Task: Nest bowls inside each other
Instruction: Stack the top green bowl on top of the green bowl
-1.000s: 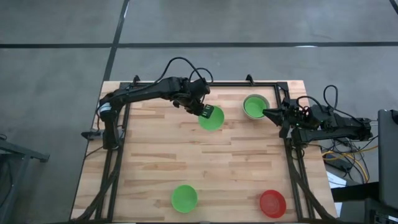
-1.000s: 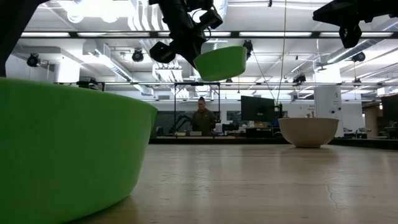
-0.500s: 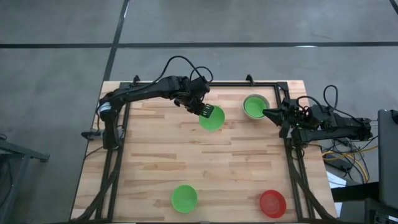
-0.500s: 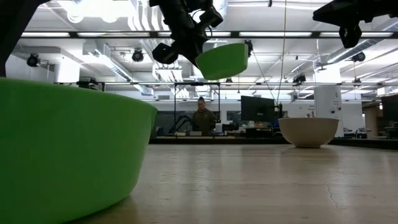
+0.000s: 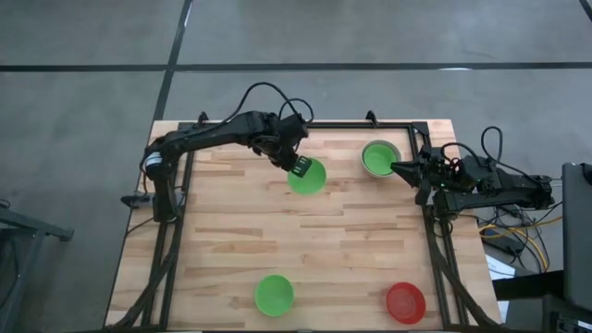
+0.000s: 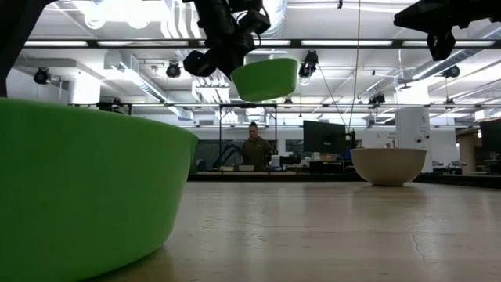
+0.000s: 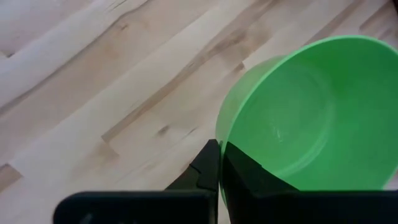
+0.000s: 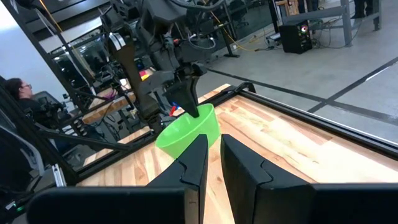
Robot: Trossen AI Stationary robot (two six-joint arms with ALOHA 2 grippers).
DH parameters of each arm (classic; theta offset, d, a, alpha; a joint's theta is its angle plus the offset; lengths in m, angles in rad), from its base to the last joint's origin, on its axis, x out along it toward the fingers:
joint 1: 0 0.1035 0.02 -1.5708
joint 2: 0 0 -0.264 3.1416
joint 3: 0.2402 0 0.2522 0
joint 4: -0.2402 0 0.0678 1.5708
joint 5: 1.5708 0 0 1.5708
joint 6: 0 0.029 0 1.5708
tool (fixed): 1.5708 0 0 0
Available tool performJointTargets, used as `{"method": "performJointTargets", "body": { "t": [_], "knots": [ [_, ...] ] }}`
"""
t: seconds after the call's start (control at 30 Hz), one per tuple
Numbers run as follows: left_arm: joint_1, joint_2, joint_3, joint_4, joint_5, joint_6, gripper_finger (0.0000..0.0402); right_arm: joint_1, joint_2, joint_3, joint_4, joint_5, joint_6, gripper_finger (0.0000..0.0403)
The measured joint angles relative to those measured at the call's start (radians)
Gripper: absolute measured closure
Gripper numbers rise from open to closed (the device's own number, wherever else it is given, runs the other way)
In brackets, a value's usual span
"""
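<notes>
Here, the left hand grips a green bowl by its rim, high above the tabletop; the right hand, narrowly parted and holding nothing, waits beside the grey-white bowl, whose green contents the low view hides.

overhead, table-level, two wrist cameras

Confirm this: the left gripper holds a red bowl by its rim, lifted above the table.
Wrong in the colour. The left gripper holds a green bowl by its rim, as the left wrist view and high view show. The low view shows it lifted above the table.
</notes>
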Motion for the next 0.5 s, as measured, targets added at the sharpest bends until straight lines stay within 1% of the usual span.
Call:
{"method": "performJointTargets", "body": {
  "t": [0.13, 0.33, 0.5],
  "knots": [
    [-0.007, 0.000, -0.001, -0.013, -0.004, 0.003, 0.0392, 0.000, 0.000, 0.000, -0.004, 0.000, 0.000, 0.0360],
    [-0.035, -0.001, -0.007, -0.025, -0.061, 0.016, 0.0392, 0.000, 0.000, 0.000, -0.004, 0.000, 0.000, 0.0360],
    [-0.044, -0.004, -0.011, -0.023, -0.081, 0.026, 0.0392, 0.000, 0.000, 0.000, -0.003, 0.000, 0.000, 0.0360]
  ]
}}
